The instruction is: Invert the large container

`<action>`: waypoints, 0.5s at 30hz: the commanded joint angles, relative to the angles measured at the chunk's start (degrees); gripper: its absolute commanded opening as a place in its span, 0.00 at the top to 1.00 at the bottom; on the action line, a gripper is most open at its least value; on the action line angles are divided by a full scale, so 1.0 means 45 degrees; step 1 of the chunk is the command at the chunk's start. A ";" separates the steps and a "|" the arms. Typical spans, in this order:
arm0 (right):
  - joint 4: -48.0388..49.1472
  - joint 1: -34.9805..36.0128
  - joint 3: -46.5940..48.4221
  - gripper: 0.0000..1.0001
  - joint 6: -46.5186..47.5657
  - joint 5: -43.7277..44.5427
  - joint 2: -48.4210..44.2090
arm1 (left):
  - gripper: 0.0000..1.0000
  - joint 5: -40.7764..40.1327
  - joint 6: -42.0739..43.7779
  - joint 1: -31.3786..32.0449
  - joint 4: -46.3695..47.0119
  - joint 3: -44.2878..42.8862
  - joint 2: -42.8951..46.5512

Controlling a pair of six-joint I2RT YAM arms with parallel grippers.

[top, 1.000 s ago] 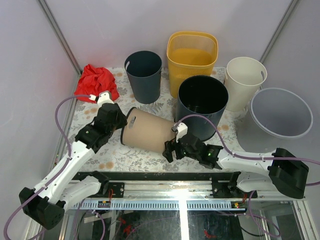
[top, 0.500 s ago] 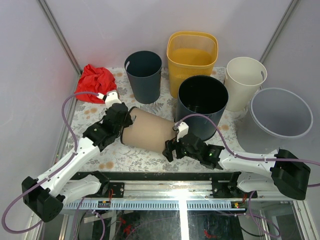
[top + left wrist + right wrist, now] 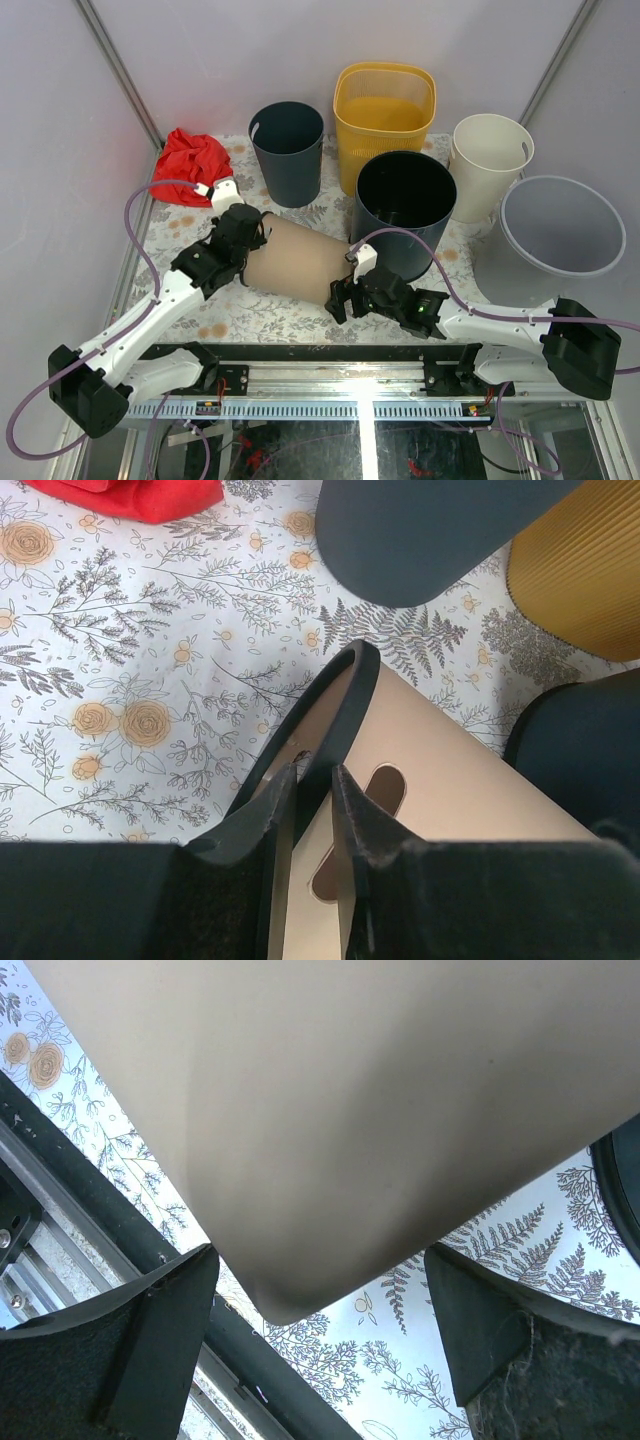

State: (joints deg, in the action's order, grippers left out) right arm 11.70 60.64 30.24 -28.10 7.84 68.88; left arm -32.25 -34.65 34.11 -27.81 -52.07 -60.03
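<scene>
A tan container point(image 3: 300, 262) lies on its side on the floral table, open end to the left, base to the right. My left gripper point(image 3: 243, 228) is shut on its dark rim point(image 3: 335, 705), one finger inside and one outside, beside a handle slot; the tan wall point(image 3: 460, 780) fills the left wrist view's lower right. My right gripper point(image 3: 340, 296) is open at the container's base end. In the right wrist view the tan wall point(image 3: 350, 1090) sits above and between the spread fingers point(image 3: 170, 1330); I cannot tell whether they touch it.
Upright behind stand a dark blue-grey bin point(image 3: 287, 150), a yellow ribbed basket point(image 3: 385, 110), a big dark bin point(image 3: 405, 205) just right of the tan one, a cream bin point(image 3: 490, 160) and a translucent grey bin point(image 3: 560, 225). A red cloth point(image 3: 190, 165) lies at far left.
My left gripper has closed further on the tan container's rim, and its open end has hardly shifted. The right arm has barely moved.
</scene>
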 commanded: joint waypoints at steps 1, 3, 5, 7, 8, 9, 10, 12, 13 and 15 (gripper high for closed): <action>0.0543 0.0040 0.0077 0.09 -0.0142 -0.0035 -0.0073 | 0.93 -0.0870 -0.0465 0.0061 0.0011 -0.0264 -0.0214; 0.0570 0.0050 0.0121 0.09 -0.0079 -0.0042 -0.0058 | 0.94 -0.0891 -0.0628 0.0062 -0.0072 -0.0237 -0.0267; 0.0520 0.0040 0.0279 0.09 0.0011 -0.0064 -0.0001 | 0.94 -0.0915 -0.0934 0.0058 -0.0217 -0.0214 -0.0254; 0.0273 0.0042 0.0586 0.10 0.0079 0.0020 0.0085 | 0.94 -0.0897 -0.1320 0.0067 -0.0400 -0.0118 -0.0146; 0.0126 0.0052 0.0766 0.10 0.0090 0.0093 0.0132 | 0.93 -0.0829 -0.1471 0.0078 -0.0445 -0.0050 -0.0040; 0.0037 0.0041 0.0937 0.10 0.0118 0.0163 0.0187 | 0.91 -0.0720 -0.1629 0.0074 -0.0473 0.0068 0.0078; -0.0079 0.0045 0.1117 0.10 0.0129 0.0257 0.0255 | 0.89 -0.0658 -0.1795 0.0062 -0.0520 0.0210 0.0242; -0.0325 0.0040 0.1524 0.11 0.0117 0.0503 0.0431 | 0.81 -0.0592 -0.2021 0.0076 -0.0607 0.0419 0.0572; -0.0503 0.0040 0.1747 0.11 0.0112 0.0707 0.0552 | 0.78 -0.0585 -0.2111 0.0064 -0.0657 0.0498 0.0748; -0.0977 0.0040 0.2243 0.12 0.0140 0.1226 0.0833 | 0.77 -0.0652 -0.2255 0.0077 -0.0736 0.0690 0.1119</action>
State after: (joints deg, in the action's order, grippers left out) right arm 8.86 60.64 34.52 -28.01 8.54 71.05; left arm -33.89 -41.39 34.11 -28.82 -50.87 -57.95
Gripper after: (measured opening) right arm 0.893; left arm 0.221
